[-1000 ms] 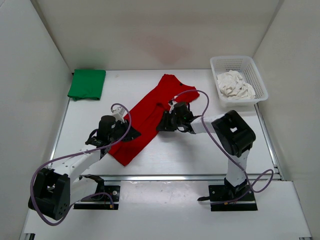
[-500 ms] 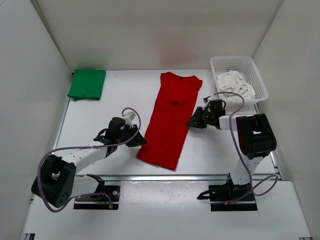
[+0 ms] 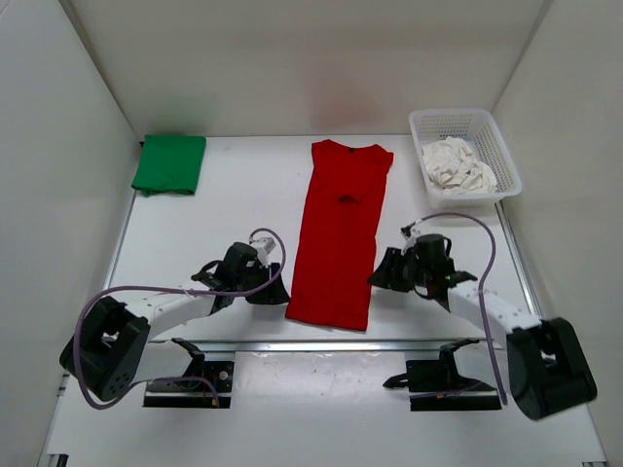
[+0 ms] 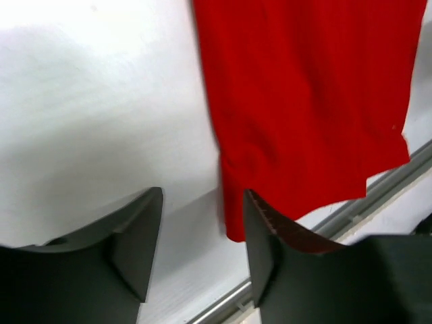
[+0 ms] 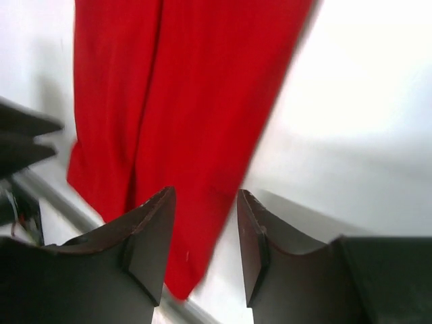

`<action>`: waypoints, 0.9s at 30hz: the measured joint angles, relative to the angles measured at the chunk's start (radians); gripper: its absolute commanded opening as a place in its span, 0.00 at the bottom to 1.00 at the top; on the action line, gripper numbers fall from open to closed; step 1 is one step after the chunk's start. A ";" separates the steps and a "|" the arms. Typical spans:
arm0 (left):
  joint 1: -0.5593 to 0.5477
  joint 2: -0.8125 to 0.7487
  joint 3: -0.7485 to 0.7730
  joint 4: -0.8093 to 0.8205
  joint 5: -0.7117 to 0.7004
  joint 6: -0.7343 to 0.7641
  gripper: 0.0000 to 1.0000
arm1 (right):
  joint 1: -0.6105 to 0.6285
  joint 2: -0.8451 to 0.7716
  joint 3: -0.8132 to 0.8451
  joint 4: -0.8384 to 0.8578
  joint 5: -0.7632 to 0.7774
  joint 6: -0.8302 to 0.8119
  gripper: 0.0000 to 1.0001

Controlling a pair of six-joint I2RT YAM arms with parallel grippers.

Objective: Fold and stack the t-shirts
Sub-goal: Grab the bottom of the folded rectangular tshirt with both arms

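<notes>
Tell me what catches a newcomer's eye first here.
The long red cloth t-shirt, folded into a narrow strip, lies down the middle of the table, with the open left hand and right hand flanking its near end. A folded bright green t-shirt sits far left; a white plastic mesh basket with a crumpled off-white t-shirt sits far right.

Top external: we look down from high above the near edge of the table point(image 3: 195, 214), facing the far wall point(image 3: 311, 68); from far off, we see the whole tabletop.
Left wrist: we ride just behind the left gripper point(image 4: 202, 250), low and close to the table, looking out past its fingers point(image 4: 135, 243) at the near left corner of the red t-shirt point(image 4: 304, 101).
Right wrist: we ride just behind the right gripper point(image 5: 206, 250), equally close, looking past its fingers at the shirt's near right edge.
Shared: all three views hold the shirt's near hem; our two wrist views face it from opposite sides.
</notes>
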 measured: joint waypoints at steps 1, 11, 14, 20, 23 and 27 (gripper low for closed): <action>-0.016 0.011 -0.002 -0.003 -0.001 0.001 0.56 | 0.032 -0.051 -0.037 -0.020 0.013 0.012 0.38; -0.080 0.041 0.005 0.012 0.012 0.006 0.53 | 0.246 -0.228 -0.198 -0.088 0.045 0.169 0.32; -0.098 0.046 0.006 0.013 0.021 0.006 0.51 | 0.255 -0.240 -0.217 -0.073 0.033 0.204 0.31; -0.122 0.068 0.013 0.004 0.040 0.009 0.24 | 0.289 -0.269 -0.251 -0.060 0.017 0.251 0.19; -0.133 0.074 0.008 -0.003 0.045 0.001 0.06 | 0.296 -0.269 -0.258 -0.059 0.015 0.266 0.01; -0.156 0.056 -0.005 -0.010 0.050 -0.014 0.00 | 0.341 -0.285 -0.258 -0.084 0.029 0.286 0.00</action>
